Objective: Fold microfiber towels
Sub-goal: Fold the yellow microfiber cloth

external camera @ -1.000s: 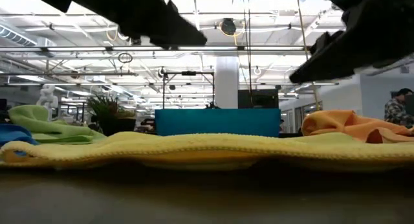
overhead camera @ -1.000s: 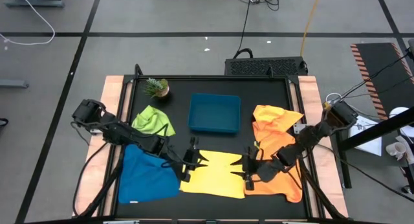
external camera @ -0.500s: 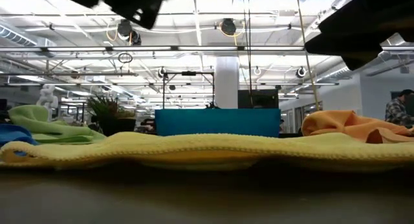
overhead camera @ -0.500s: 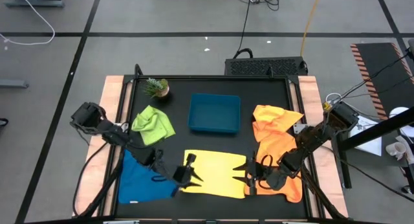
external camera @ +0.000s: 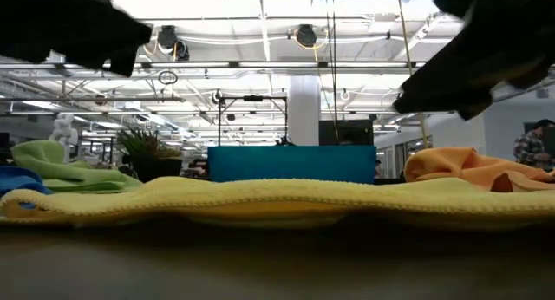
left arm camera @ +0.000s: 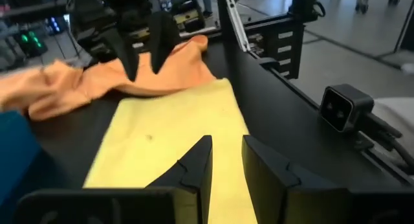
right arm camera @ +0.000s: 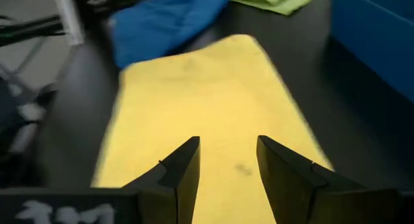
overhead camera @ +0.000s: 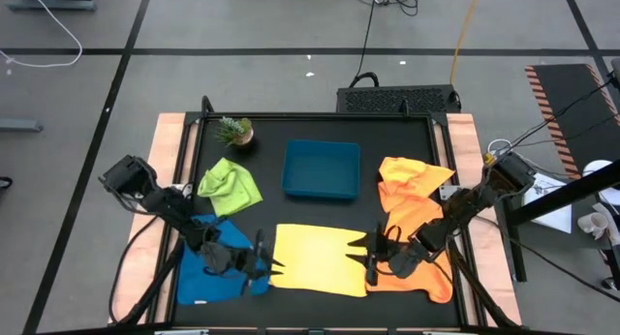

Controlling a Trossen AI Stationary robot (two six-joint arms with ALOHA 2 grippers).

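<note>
The yellow towel (overhead camera: pixel 320 260) lies spread flat by the table's near edge, also visible in the low view (external camera: pixel 277 200). My left gripper (overhead camera: pixel 260 267) hovers open at its left edge, over the blue towel (overhead camera: pixel 215 267), pointing along the yellow cloth (left arm camera: pixel 174 133). My right gripper (overhead camera: pixel 373 259) hovers open at the yellow towel's right edge (right arm camera: pixel 207 107), beside the rumpled orange towel (overhead camera: pixel 412 209). A lime green towel (overhead camera: pixel 230 183) lies crumpled at the left. Nothing sits between either pair of fingers.
A teal tray (overhead camera: pixel 322 170) stands at mid-table behind the yellow towel, with a small potted plant (overhead camera: pixel 235 132) at the far left. A small camera block (left arm camera: pixel 346 107) stands at the near edge. Bare black tabletop (overhead camera: pixel 271 204) lies between tray and towels.
My left gripper has swung from over the yellow towel's left part toward the table's left and near edges and has sunk a little; it is now beyond the towel's left edge. The towels lie as before.
</note>
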